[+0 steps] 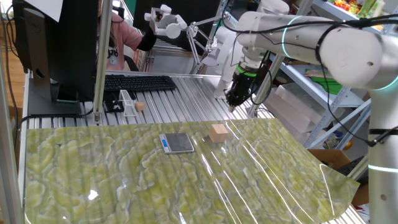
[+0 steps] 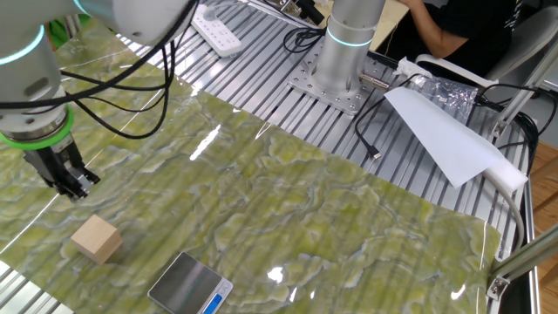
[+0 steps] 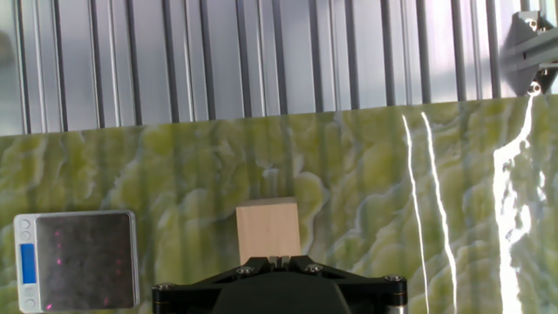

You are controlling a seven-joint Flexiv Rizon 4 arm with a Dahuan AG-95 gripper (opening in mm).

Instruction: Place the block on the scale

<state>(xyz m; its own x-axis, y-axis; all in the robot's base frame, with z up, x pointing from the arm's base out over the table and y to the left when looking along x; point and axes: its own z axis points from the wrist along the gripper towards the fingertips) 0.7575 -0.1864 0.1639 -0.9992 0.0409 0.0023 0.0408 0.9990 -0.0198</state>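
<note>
Gripper (image 2: 77, 187) shut, empty, hovering above block (image 2: 96, 239) | scale (image 2: 190, 284) just beside block | step: approach | next: open, descend, grasp.

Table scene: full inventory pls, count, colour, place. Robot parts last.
block: one, light tan wood, on the green mat beside the scale, free of the gripper
scale: one, dark grey plate with blue front strip, on the mat, nothing on it
mat: one, green marbled with a glossy cover, over the near part of the table
table: one, ribbed silver metal
keyboard: one, black, far side of the table
other block: one, small, tan, on the bare ribs near the keyboard
power strip: one, white, on the ribs
paper sheet: one, white, table edge
gripper: one, black, shut, above the mat's far edge
arm: one, white
</note>
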